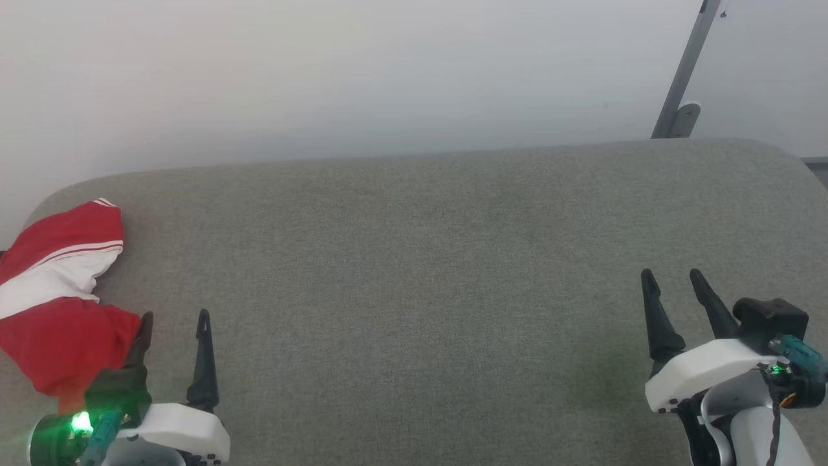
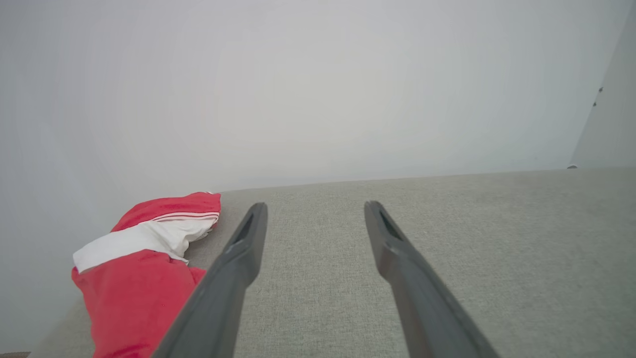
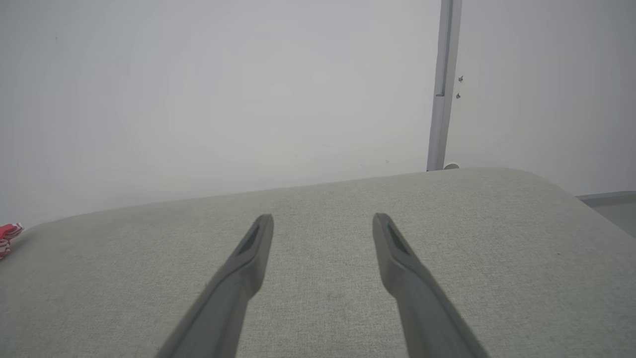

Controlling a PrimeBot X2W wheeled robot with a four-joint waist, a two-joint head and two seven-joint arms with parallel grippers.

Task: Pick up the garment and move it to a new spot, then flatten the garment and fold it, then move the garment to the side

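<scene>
1. Currently both grippers sit at the near edge of the cushion [image 1: 414,259]. The left gripper [image 1: 176,317] is spread wide and grasps nothing, and the right gripper [image 1: 671,275] is the same.
2. Garment [image 1: 61,323] is a crumpled heap at the cushion's left edge, part of it spilling over. It lies just beside the left gripper's outer finger; can't tell if they touch.
3. Step, my read: the first one, the pick-up. The heap is neither flat nor folded.
4. Next move calls for the left gripper to shift left and down, then pinch a top layer of the heap. Thin fabric, so I'd expect it to drag and unfurl when lifted.
5. Right gripper is well apart from the garment, near the right corner. It's no use until the garment comes toward the middle.
6. Obstacles: the left edge itself, since a bad pinch could push the cloth off.
7. Farther back are a plain wall [image 1: 323,77] behind the far edge and a grey post [image 1: 686,71] past the far right corner. Neither is in the way.
</scene>
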